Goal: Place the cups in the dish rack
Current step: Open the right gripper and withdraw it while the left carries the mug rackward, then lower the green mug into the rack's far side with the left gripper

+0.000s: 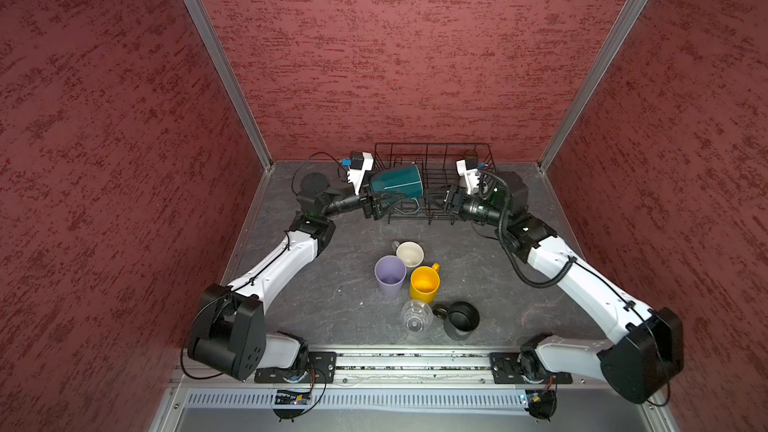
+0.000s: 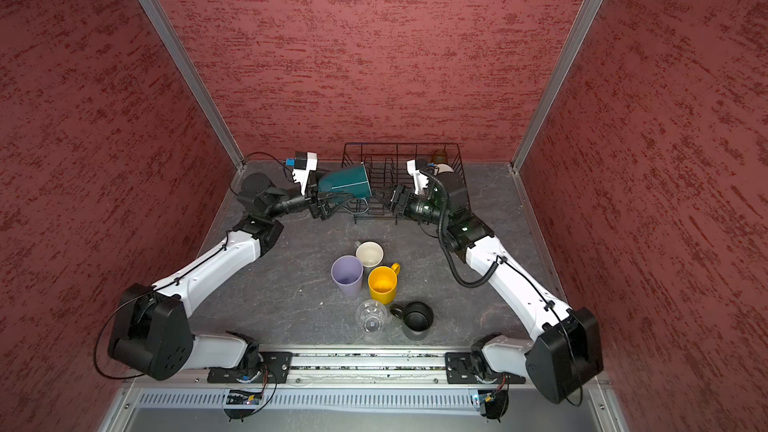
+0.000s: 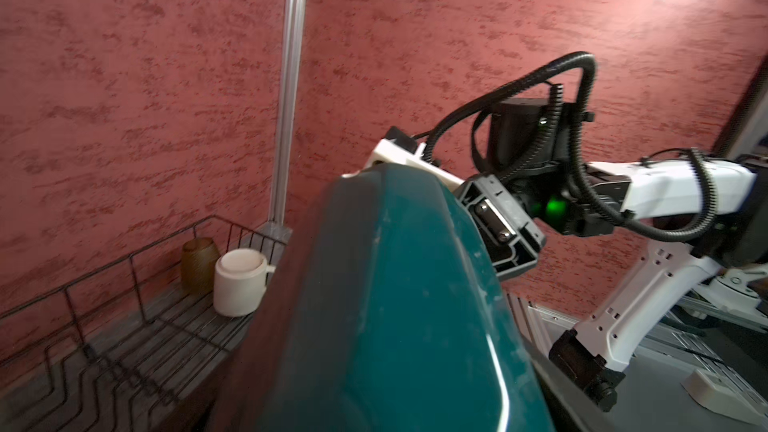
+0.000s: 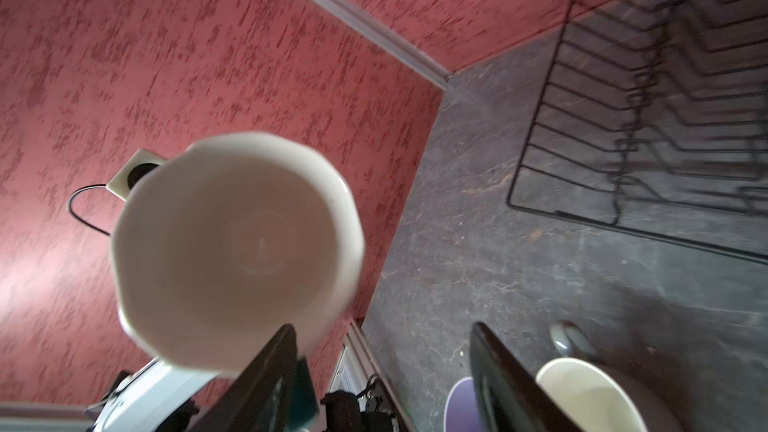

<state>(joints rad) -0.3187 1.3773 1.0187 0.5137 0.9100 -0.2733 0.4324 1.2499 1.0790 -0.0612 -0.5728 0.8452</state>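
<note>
While the left claw (image 1: pixel 379 202) grasps the tipped teal mug (image 1: pixel 397 184), the right claw (image 4: pixel 381 328) gapes beside its rim.

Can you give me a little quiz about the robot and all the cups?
1. How many cups stand on the table, outside the dish rack?
2. True or false: the right hand is squeezing the yellow mug.
3. Which cup does the left hand hold? A) black mug B) teal mug C) lilac tumbler

Key: 1. Five. 2. False: it is open and holds nothing. 3. B.
</note>
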